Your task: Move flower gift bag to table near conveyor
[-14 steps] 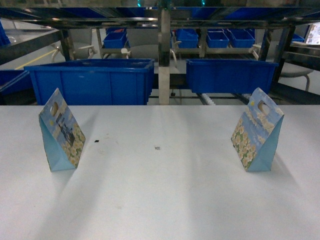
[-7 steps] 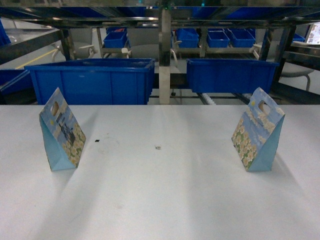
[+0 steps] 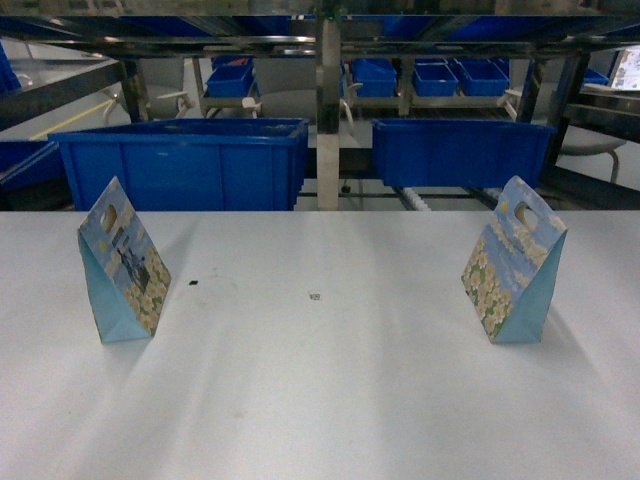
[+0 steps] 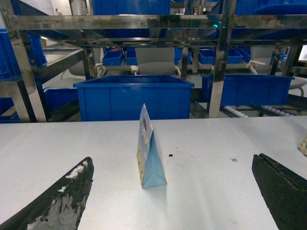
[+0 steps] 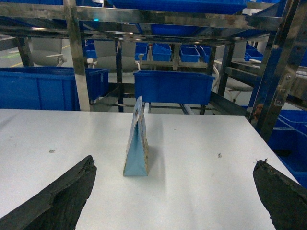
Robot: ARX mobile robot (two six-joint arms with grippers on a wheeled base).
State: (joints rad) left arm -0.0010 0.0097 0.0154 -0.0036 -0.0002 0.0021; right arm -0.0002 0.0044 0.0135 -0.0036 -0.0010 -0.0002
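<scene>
2 flower gift bags stand upright on the white table (image 3: 320, 400), well apart: the left bag (image 3: 122, 262) and the right bag (image 3: 514, 262). Each wrist view centres 1 bag ahead of its gripper, between wide-spread jaws and clear of both. The left gripper (image 4: 172, 201) and right gripper (image 5: 175, 201) grasp nothing. Only finger tips show; neither gripper appears in the head view. Behind the table's far edge, the conveyor (image 3: 328, 120) carries blue bins (image 3: 185, 160).
</scene>
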